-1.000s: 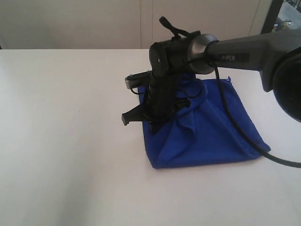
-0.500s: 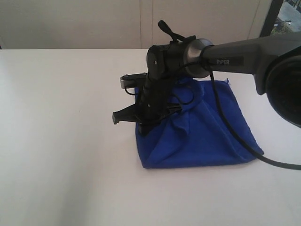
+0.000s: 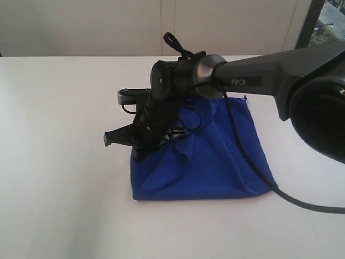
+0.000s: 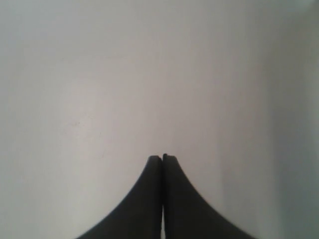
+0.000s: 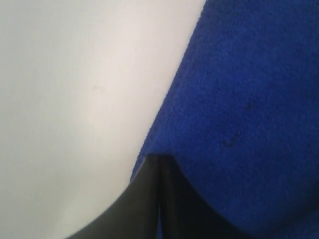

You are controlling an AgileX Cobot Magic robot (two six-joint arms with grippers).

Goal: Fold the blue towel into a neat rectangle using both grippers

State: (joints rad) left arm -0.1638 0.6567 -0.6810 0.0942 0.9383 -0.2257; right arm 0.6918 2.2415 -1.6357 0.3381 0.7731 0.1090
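Observation:
The blue towel (image 3: 207, 159) lies bunched and creased on the white table (image 3: 59, 162), its left side lying flat. My right gripper (image 3: 140, 152) reaches across from the right and points down at the towel's left edge. In the right wrist view the right gripper (image 5: 158, 160) is shut, with the blue towel (image 5: 244, 99) pressed against its tips and a sliver of blue between the fingers. My left gripper (image 4: 162, 158) is shut on nothing over bare table. It does not show in the exterior view.
A black cable (image 3: 253, 167) from the right arm (image 3: 259, 81) hangs across the towel and off its right side. Pale wall panels (image 3: 108, 27) stand behind the table's far edge. White tabletop stretches left of and in front of the towel.
My right gripper has moved left across the table and the towel has slid left with it, its left edge lying flat.

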